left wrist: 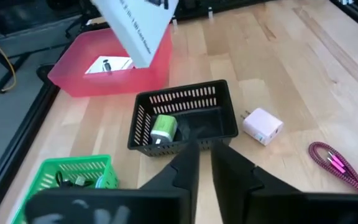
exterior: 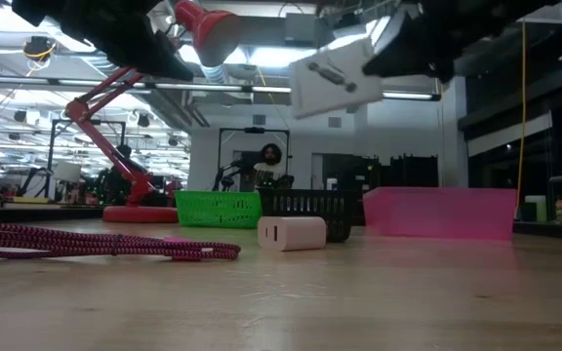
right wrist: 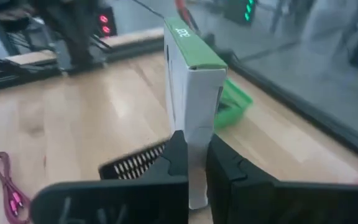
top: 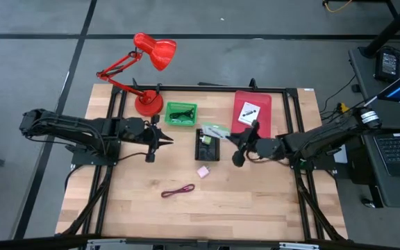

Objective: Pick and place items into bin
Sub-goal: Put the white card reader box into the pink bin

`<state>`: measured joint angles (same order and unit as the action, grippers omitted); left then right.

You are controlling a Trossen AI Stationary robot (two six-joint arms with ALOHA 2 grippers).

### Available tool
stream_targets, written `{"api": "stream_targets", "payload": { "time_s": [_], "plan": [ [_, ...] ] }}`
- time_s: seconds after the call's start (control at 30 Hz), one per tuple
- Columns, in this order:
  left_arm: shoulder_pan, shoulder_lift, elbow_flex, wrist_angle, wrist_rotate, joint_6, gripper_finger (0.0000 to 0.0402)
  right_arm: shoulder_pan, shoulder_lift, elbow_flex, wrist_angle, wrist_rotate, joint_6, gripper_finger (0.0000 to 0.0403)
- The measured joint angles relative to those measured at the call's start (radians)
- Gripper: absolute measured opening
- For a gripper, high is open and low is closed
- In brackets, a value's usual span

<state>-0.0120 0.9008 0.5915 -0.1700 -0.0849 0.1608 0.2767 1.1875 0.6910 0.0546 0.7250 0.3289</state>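
Right wrist: packet's (right wrist: 191, 81) apparently green edge.

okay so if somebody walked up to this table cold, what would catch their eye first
Probably the white-and-green box clamped in the right gripper, held up over the black basket mid-table. Next, the red lamp at the table's far left corner, and the pink bin right of the basket.

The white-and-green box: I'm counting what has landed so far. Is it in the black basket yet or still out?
Out. The right gripper is shut on the white-and-green box, holding it in the air above the black basket.
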Motion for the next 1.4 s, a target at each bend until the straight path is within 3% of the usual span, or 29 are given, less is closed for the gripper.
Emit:
{"api": "stream_targets", "payload": {
  "time_s": [0.23, 0.67, 0.93, 1.4],
  "plan": [
    [0.000, 0.000, 0.000, 0.001, 0.000, 0.000, 0.0003, -0.047, -0.101, 0.000, -0.201, 0.014, 0.139, 0.0010],
    [0.000, 0.000, 0.000, 0.010, 0.000, 0.027, 0.0005, -0.137, -0.217, 0.000, -0.600, 0.052, 0.418, 0.0010],
    [0.000, 0.000, 0.000, 0.013, 0.000, 0.023, 0.0002, -0.159, -0.239, 0.000, -0.733, 0.049, 0.525, 0.0010],
    [0.000, 0.000, 0.000, 0.013, 0.000, 0.018, 0.0003, -0.288, -0.239, 0.000, -0.786, -0.222, 0.561, 0.0010]
  ]
}}
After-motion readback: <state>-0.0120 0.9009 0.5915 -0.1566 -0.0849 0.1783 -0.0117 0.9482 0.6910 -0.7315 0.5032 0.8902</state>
